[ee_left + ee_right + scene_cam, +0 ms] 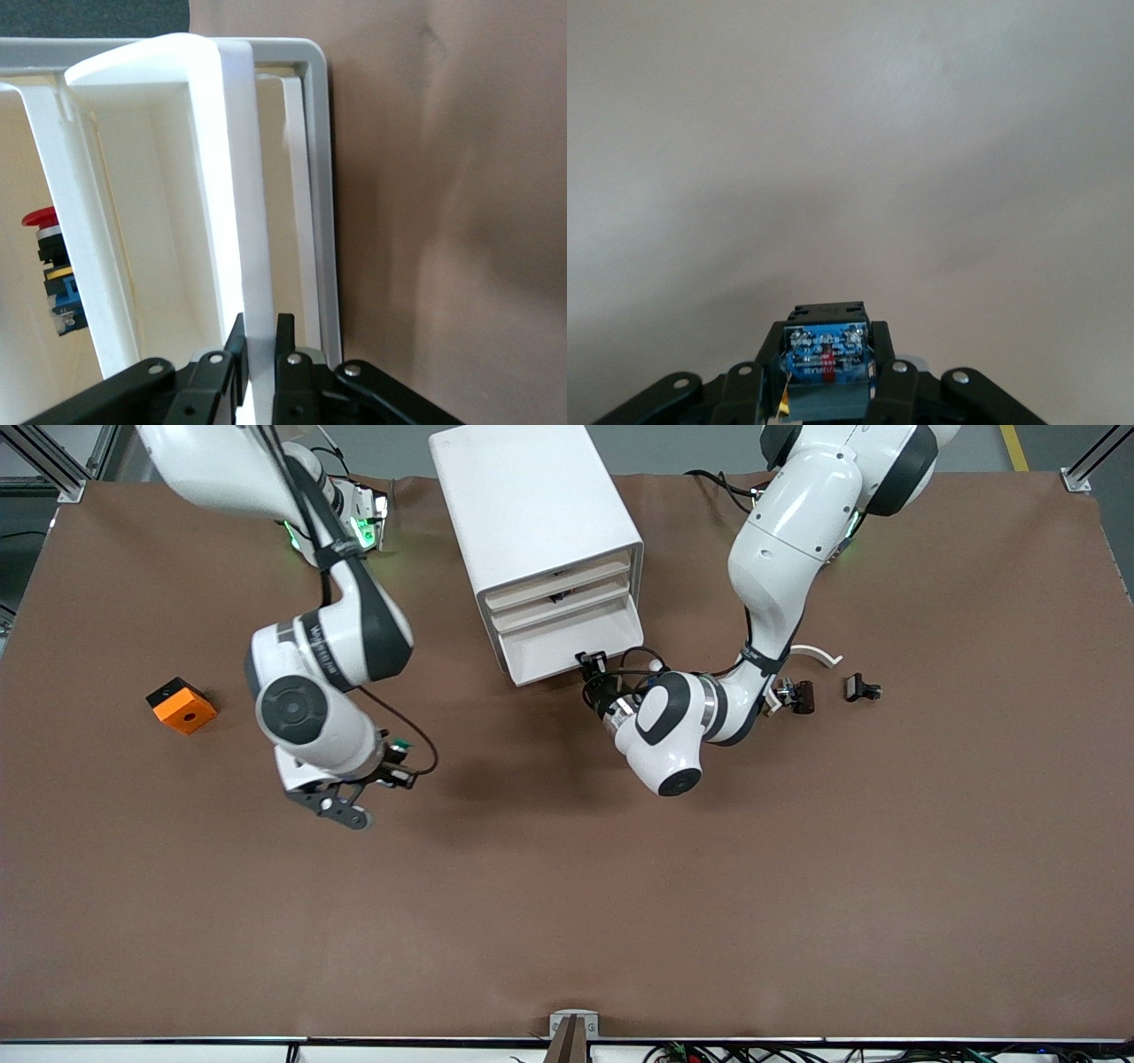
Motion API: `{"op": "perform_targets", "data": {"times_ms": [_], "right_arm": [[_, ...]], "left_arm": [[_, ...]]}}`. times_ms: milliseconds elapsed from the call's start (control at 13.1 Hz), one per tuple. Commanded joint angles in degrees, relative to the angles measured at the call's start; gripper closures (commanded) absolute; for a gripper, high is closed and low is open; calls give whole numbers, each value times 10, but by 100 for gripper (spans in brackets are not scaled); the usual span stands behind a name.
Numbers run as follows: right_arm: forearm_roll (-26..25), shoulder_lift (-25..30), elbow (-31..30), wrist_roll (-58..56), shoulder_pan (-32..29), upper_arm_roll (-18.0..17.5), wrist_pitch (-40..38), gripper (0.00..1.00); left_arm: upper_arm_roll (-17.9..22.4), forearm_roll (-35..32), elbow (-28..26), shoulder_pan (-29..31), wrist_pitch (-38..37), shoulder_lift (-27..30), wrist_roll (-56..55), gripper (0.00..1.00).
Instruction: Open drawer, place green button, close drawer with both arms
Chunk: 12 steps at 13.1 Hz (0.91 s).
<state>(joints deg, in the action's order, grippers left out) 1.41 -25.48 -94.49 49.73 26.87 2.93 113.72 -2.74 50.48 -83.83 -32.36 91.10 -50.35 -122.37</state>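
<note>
Over the brown tabletop [567,886], the left gripper [259,354] pinches the front edge of the cabinet's [532,522] lowest drawer [571,651] between its fingers, while the right gripper [829,367], raised over bare tabletop, clamps the button [827,354].

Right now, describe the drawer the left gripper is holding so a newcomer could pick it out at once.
Find the white cabinet in the middle of the table, between the two arms' bases. Its drawers are stacked; the drawer is the lowest one, pulled slightly out, with the left gripper shut on its front edge. The drawers above it sit farther in.
</note>
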Motion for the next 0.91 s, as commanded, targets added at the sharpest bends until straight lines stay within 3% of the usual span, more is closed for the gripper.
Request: {"op": "perform_targets", "data": {"times_ms": [0,838], "right_arm": [[31,20,6,86,30,-15,-22,100],[35,17,19,386,208,-15,10,100]], "left_arm": [[19,-2,24,0,9,-8,20,100],[62,-3,51,0,27,-8,29,95]]}}
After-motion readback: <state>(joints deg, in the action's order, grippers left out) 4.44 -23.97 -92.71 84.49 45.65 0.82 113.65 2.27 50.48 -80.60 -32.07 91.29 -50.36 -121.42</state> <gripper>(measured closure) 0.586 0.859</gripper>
